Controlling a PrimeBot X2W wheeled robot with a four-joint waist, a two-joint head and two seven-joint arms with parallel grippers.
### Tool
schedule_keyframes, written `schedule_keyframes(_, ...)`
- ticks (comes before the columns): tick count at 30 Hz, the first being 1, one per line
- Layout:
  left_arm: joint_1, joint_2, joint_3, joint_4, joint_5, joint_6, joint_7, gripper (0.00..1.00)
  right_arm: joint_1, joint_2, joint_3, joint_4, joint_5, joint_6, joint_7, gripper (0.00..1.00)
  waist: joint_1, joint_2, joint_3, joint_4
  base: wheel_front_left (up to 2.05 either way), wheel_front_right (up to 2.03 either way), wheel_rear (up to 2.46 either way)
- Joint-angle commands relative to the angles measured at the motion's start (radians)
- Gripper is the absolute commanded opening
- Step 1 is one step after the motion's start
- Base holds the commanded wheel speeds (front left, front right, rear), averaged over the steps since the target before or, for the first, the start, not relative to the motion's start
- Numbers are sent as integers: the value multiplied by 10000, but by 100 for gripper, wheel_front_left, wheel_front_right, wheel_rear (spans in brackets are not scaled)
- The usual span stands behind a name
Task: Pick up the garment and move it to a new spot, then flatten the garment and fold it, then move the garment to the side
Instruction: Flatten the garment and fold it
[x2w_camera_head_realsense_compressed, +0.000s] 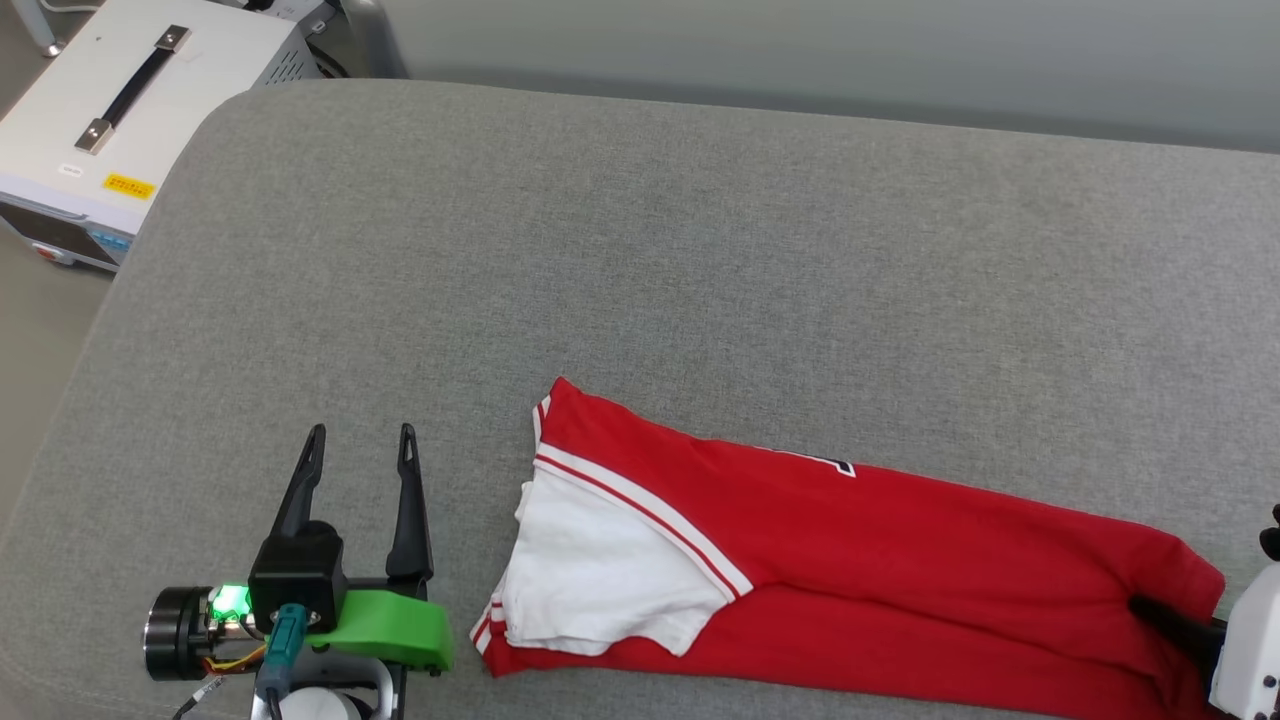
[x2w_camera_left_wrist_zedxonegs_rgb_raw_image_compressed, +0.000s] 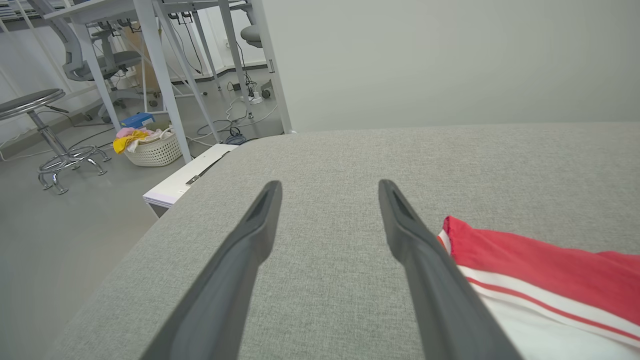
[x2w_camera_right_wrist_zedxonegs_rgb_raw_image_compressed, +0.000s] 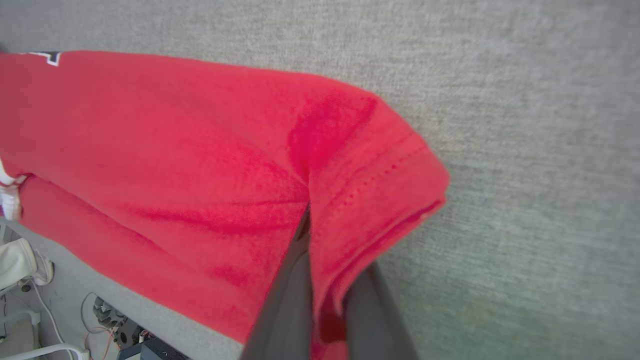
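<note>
- The red jersey-style T-shirt with white short sleeves and striped trim (x2w_camera_head_realsense_compressed: 850, 560) lay on the grey woven upholstered surface (x2w_camera_head_realsense_compressed: 700, 250). It sat toward the near edge, stretched as a long narrow band from left to right.
- Its body looked doubled lengthwise. A white sleeve (x2w_camera_head_realsense_compressed: 600, 570) lay flat on top at the left end, and only a corner of the black, white-outlined print (x2w_camera_head_realsense_compressed: 830, 464) peeked out at the far edge.
- Judging by that tidy shape, the pick-up, the move to a new spot, the flattening and a first lengthwise fold seemed done.
- The right gripper (x2w_camera_right_wrist_zedxonegs_rgb_raw_image_compressed: 332, 260) had its two dark fingers pressed together on the hem corner at the band's right end, with red cloth pinched between them and a crease running up from the pinch.
- The left gripper (x2w_camera_head_realsense_compressed: 362, 432) hung in the air just beside the sleeve end. Its fingers stood wide apart, held nothing, and did not touch the shirt.
- What probably remained was at least one crosswise fold, carrying the hem end over toward the sleeve end. After that, the folded shirt would have to be moved to the side.
</note>
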Motion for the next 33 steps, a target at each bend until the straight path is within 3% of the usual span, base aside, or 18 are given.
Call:
schedule_keyframes(1, 226, -114, 135, 37, 149, -114, -58, 100, 27, 77, 120, 201, -116, 0, -92, 0, 0, 0, -137, -73, 0, 0, 0)
schedule_keyframes(10, 436, -511, 435, 47, 766, -722, -59, 100, -193, -979, -477, 1226, -944, 0, -779, 0, 0, 0, -473, -224, 0, 0, 0)
schedule_keyframes(16, 528, -725, 594, 135, 1014, -957, -59, 100, -199, -1126, -739, 1657, -1242, 0, -835, 0, 0, 0, -655, -328, 0, 0, 0)
schedule_keyframes(26, 871, -885, 835, 261, 1355, -1237, -59, 100, 528, -1019, -1094, -915, -49, 0, -28, 0, 0, 0, -1040, -462, 0, 0, 0)
schedule_keyframes(33, 814, -1033, 865, 293, 1483, -1406, -59, 100, 420, -420, -856, -2676, -175, 0, 564, 0, 0, 0, -940, -393, 0, 0, 0)
